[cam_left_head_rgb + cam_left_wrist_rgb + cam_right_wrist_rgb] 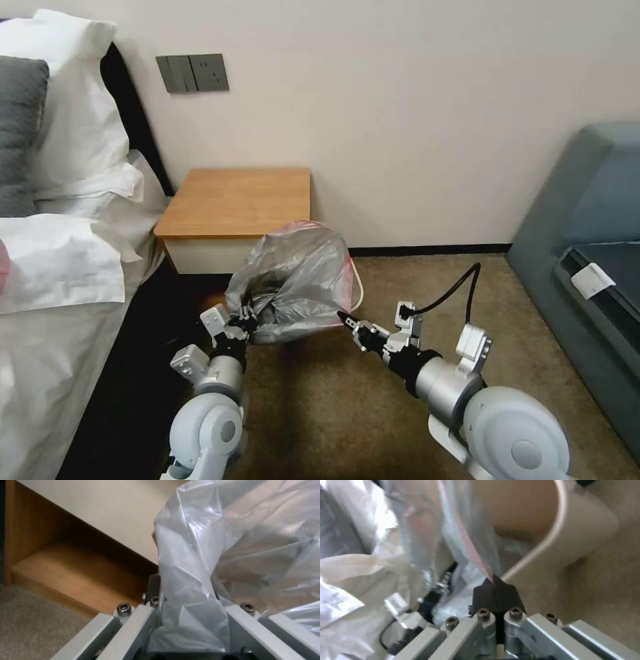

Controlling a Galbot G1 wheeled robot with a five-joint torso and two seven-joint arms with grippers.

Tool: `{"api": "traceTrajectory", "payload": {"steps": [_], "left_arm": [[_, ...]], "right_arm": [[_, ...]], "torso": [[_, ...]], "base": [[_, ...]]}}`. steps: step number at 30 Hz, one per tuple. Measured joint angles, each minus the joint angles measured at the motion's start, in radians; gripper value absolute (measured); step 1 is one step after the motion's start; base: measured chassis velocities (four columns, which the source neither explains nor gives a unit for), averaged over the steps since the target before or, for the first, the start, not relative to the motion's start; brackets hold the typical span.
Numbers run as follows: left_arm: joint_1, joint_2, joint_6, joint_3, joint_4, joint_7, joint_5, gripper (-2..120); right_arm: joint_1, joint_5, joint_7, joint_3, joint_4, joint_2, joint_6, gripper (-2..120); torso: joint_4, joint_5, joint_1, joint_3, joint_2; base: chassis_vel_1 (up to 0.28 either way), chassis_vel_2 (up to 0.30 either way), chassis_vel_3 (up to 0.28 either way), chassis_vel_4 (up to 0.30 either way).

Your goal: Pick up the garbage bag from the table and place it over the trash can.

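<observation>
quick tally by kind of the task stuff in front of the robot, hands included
garbage bag: 1, held over the bin
trash can: 1
table: 1
hands: 2, left hand and right hand, each shut on the bag's edge
total: 5

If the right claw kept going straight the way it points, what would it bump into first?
Probably the garbage bag itself: the right gripper is shut on its pink edge and points into it. The trash can rim sits just behind, though depth is hard to judge.
</observation>
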Motion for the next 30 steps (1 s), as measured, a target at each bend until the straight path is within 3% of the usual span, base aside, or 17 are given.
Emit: {"api": "traceTrajectory", "payload": {"steps": [19, 25, 30], "left_arm": [[0.006, 0.004, 0.018, -0.001, -0.03, -0.005, -0.036, 7], [0.005, 0.003, 0.018, -0.001, -0.027, -0.01, -0.033, 7], [0.002, 0.002, 0.018, -0.002, -0.024, -0.013, -0.027, 7]], "right_arm": [[0.033, -0.077, 0.056, 0.022, -0.112, 0.031, 0.01, 0], [0.0, -0.248, 0.049, 0.025, -0.101, 0.019, -0.016, 0], [-0.087, -0.446, -0.047, 0.083, -0.049, -0.008, 0.028, 18]], "torso": [[0.0, 0.0, 0.0, 0.0, 0.0], [0.0, 0.0001, 0.0, 0.0, 0.0], [0.0, 0.0, 0.0, 0.0, 0.0]], "base": [[0.0, 0.0, 0.0, 0.0], [0.0, 0.0, 0.0, 0.0], [0.0, 0.0, 0.0, 0.0]]}}
